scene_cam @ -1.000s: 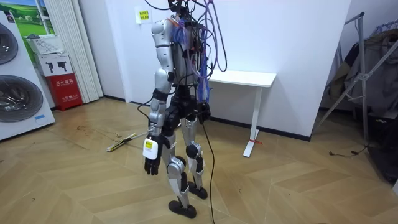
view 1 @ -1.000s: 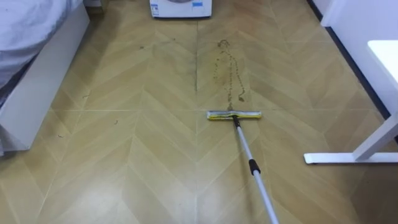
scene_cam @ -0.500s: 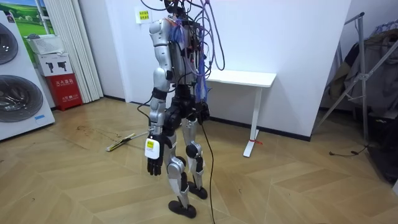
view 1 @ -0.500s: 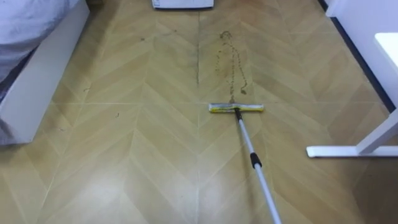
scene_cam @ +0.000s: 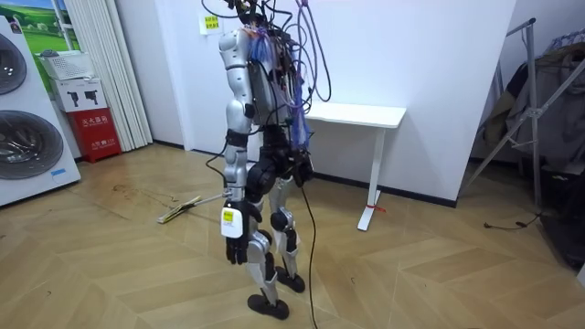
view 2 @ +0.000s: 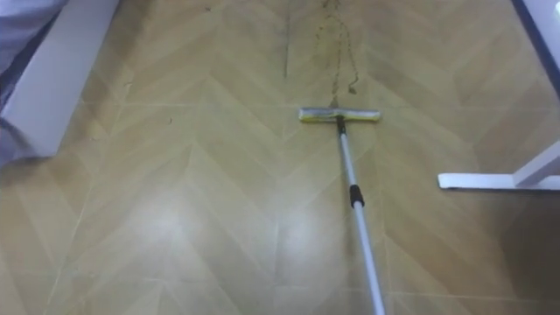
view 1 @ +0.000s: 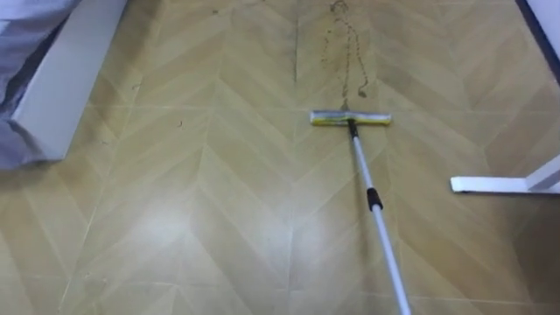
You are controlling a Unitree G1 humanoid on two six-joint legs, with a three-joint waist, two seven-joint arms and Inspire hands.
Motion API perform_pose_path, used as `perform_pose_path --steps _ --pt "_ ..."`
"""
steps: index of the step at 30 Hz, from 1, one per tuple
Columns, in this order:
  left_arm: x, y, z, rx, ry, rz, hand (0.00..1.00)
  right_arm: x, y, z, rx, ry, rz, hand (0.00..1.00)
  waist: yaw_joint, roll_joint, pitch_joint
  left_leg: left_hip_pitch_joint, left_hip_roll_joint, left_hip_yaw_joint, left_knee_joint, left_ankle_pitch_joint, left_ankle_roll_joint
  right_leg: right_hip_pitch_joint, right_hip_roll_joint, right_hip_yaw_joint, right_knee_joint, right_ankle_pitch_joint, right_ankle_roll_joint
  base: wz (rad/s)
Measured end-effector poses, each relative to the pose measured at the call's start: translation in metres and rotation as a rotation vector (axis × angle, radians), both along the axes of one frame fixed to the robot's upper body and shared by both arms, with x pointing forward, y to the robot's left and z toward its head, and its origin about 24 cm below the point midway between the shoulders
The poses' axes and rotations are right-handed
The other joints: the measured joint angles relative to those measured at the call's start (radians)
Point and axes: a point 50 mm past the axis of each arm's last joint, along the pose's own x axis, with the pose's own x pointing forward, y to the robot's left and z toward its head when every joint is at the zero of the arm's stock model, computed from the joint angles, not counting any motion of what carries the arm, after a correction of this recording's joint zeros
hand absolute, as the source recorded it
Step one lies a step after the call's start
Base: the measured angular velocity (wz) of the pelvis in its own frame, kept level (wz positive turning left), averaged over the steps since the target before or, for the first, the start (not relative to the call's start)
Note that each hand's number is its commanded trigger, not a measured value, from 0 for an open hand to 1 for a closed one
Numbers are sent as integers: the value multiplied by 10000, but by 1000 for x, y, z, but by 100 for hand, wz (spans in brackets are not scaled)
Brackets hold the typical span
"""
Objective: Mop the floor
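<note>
A mop stands slanted on the wooden floor ahead of me. Its yellow-green head (view 1: 351, 118) rests just below a trail of dark stains (view 1: 343, 52). The silver handle (view 1: 374, 206) with a black collar runs back toward me and leaves the view at the lower right. The room view has the mop's head on the floor, on the room view's left of my legs. I stand upright in the middle of the room. My left hand (scene_cam: 234, 247) hangs at my side with relaxed fingers, well above the mop's head and holding nothing.
A white bed frame (view 1: 61, 79) runs along the left. A white desk's foot (view 1: 503, 184) lies on the floor at the right; the desk (scene_cam: 356, 114) stands against the wall. Washing machines (scene_cam: 23, 137) and a red box (scene_cam: 96, 132) stand at the room view's left.
The eye view has shifted, so the mop head now shows higher in the picture. In the room view my left arm has swung a little toward the room view's right. The mop has not moved.
</note>
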Motion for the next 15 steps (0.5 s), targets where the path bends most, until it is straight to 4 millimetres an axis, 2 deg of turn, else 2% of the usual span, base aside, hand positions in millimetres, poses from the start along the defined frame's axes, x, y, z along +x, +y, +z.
perform_pose_path --steps 1,3,4,6,7,8,9,10,11,12,13,14,15 --pt "1 0 0 0 28 8 0 0 0 0 -16 -12 -63 100 -18 23 10 -171 -1 -61 172 -57 -9 -147 -30 -30 174 -57 -9 13" --pt "6 -1 0 -9 33 1 0 1 0 0 -24 -81 -389 100 45 239 94 -948 40 -120 1144 -337 -30 -687 -60 -205 772 -253 -64 18" --pt "7 -1 0 -1 9 -4 0 2 0 0 -21 -113 -489 100 76 276 110 -1175 44 -95 1418 -398 -25 -866 -89 -228 983 -336 -82 12" --pt "7 -1 0 108 -6 34 0 6 0 0 -98 -202 -831 100 145 382 143 -1975 25 -152 2638 -624 -112 -1524 -295 -279 2047 -769 -134 10" --pt "7 -1 0 125 5 75 0 8 0 1 -141 -201 -886 100 146 378 149 -2195 20 -178 3029 -648 -146 -1683 -396 -286 2367 -911 -144 16" --pt "7 -1 0 142 -8 79 0 16 -1 2 -199 -334 -880 100 168 375 141 -2758 7 -147 3932 -648 -177 -1990 -564 -371 2933 -1195 -184 21" --pt "8 -1 0 145 -10 50 0 23 -5 4 -269 -431 -919 100 146 427 115 -3407 33 -150 5098 -531 -276 -2283 -655 -441 3517 -1497 -197 18" --pt "8 -1 0 149 -22 63 0 27 -7 5 -321 -491 -908 100 196 427 115 -3692 37 -135 5653 -448 -264 -2406 -712 -437 3828 -1680 -193 7" --pt "8 0 0 143 -39 101 0 37 -12 8 -432 -703 -982 100 350 420 112 -4239 122 -62 6746 -146 -270 -2583 -764 -355 4397 -2046 -134 -15" --pt "9 0 0 127 -98 193 0 50 -18 12 -551 -1036 -1003 100 563 385 114 -4745 259 44 7686 307 -300 -2735 -767 -239 4844 -2285 -128 -22" --pt "12 1 1 135 -190 183 0 58 -21 14 -570 -1235 -1016 100 628 328 92 -4983 281 61 8013 438 -322 -2834 -770 -169 5041 -2381 -124 -28" --pt "10 5 2 219 -204 174 0 76 -25 19 -487 -1684 -983 100 786 152 92 -5330 352 140 8276 426 -310 -2987 -755 50 5352 -2537 -72 -20" --pt "9 8 2 294 -163 186 0 93 -28 25 -397 -2102 -1000 100 866 68 137 -5571 393 205 8118 351 -277 -3013 -743 110 5488 -2636 -14 -13"
